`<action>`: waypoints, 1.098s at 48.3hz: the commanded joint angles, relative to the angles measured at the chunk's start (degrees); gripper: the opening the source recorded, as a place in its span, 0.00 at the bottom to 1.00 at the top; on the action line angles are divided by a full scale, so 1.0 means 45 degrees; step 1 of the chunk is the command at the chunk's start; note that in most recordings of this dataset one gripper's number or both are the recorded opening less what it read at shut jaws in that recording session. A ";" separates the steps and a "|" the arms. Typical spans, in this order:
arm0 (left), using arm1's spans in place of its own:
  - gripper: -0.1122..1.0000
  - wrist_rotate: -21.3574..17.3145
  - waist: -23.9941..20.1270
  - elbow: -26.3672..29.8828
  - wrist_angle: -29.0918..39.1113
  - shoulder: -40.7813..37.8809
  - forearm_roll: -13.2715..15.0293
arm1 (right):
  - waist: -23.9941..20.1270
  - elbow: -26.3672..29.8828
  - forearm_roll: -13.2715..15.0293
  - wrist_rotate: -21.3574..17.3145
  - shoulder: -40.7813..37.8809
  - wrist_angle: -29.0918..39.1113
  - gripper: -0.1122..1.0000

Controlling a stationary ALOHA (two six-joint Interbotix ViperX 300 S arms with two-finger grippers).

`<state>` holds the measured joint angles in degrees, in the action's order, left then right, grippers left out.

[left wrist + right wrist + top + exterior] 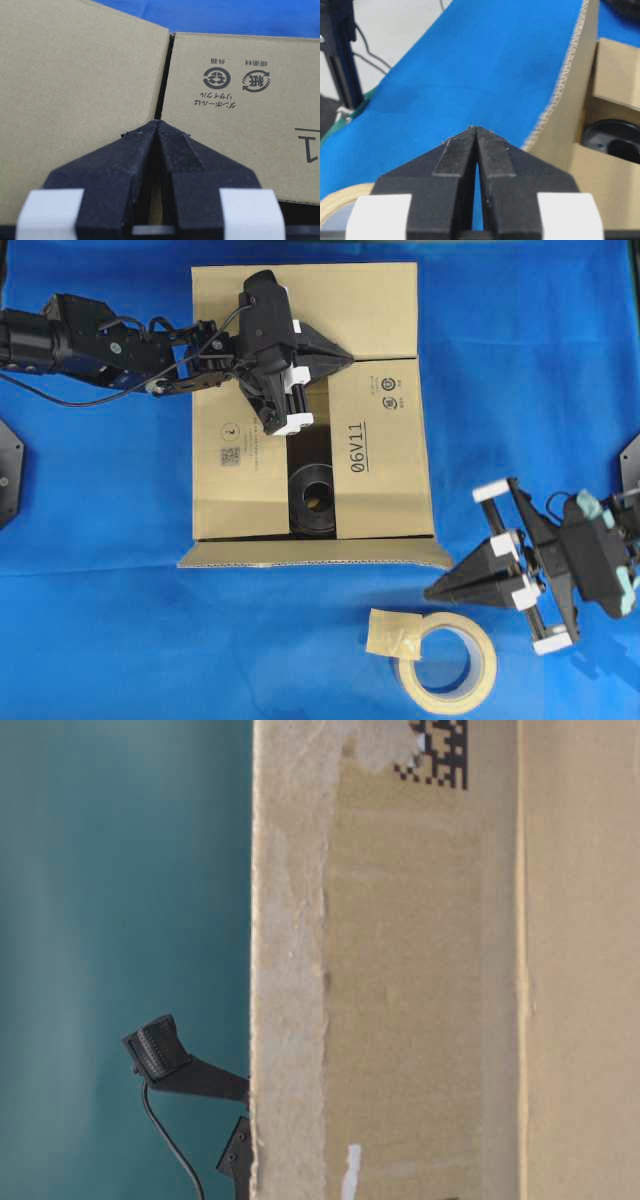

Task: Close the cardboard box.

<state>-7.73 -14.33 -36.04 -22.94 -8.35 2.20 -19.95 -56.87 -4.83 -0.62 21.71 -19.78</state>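
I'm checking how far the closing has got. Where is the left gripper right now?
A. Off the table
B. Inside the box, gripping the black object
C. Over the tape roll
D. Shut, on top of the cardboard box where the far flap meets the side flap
D: the left gripper is shut, its tips at the seam between flaps atop the cardboard box, as the left wrist view confirms.

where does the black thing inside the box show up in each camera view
Overhead: the black round object sits in the gap between the flaps, lower middle of the cardboard box.
Table-level: not in it; only the box wall shows.
Left wrist: not in it.
Right wrist: at the right edge, behind the upright near flap.
Shared landmark: the box itself.
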 commanded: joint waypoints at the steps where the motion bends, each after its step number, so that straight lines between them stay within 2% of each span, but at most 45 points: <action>1: 0.10 0.0020 -0.0098 0.0098 -0.0059 0.0156 -0.0020 | 0.0391 0.0059 -0.0020 0.0020 0.0293 -0.0137 0.10; 23: 0.10 0.0059 -0.0098 0.0098 -0.0039 0.0156 -0.0020 | 0.3477 -0.0137 -0.0176 -0.0078 0.0293 0.0879 0.10; 36: 0.10 0.0059 -0.0098 0.0117 -0.0059 0.0156 -0.0020 | 0.3965 -0.0215 -0.0254 -0.0117 -0.0820 0.1035 0.10; 53: 0.10 0.0078 -0.0078 0.0156 -0.0039 0.0195 -0.0020 | 0.3984 -0.0195 -0.0781 -0.0117 -0.1504 0.0977 0.10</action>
<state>-7.47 -14.33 -36.04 -23.03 -8.35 2.11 -2.02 -58.18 -8.09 -1.32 14.68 -15.03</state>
